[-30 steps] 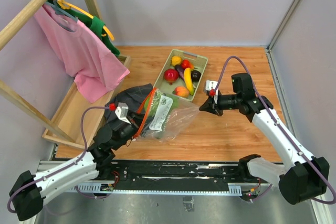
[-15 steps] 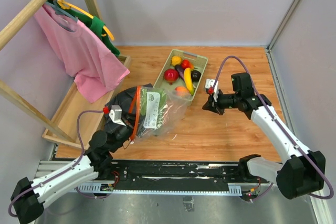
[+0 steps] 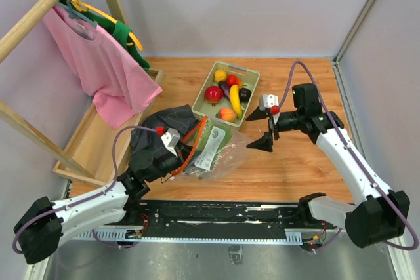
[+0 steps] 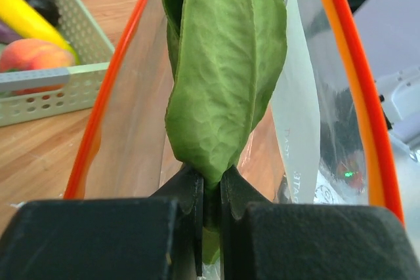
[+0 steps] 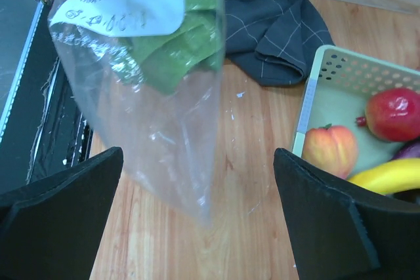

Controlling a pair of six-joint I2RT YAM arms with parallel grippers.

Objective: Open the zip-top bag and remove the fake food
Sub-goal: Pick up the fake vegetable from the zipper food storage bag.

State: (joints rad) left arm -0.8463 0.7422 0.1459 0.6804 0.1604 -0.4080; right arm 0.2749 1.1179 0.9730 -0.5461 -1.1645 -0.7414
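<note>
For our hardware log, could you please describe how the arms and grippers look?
The left arm and right arm have white links and black joints. Each carries a purple cable, a white camera block and a red knob. The left gripper and right gripper have black wedge-shaped fingers.

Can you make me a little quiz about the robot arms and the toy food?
1. True or false: the right gripper is shut on the zip-top bag.
2. What does the left gripper pinch? A) a spoon B) the green leafy piece C) a toy car
3. Fill in: the yellow banana lies in the pale green ____.
Key: 1 false, its jaws are wide open; 2 B; 3 tray.
</note>
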